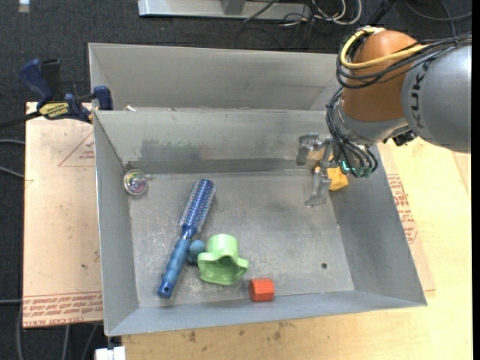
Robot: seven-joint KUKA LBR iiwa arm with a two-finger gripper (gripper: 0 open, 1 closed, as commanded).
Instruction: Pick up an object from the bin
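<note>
My gripper (312, 171) hangs over the bin's back right part, above bare floor. Its two metal fingers stand apart with nothing between them. A small yellow thing (338, 181) shows right beside the gripper's body, against the bin's right wall; whether it touches the gripper I cannot tell. The nearest other loose things lie well to the left and nearer the front: a light green cup-like piece (220, 260) and a small red block (261, 289) by the front wall.
A blue hairbrush (187, 235) lies slantwise in the left half, its handle toward the front left corner. A small shiny ball (136, 182) rests at the left wall. The arm with its orange cover comes in over the right rim.
</note>
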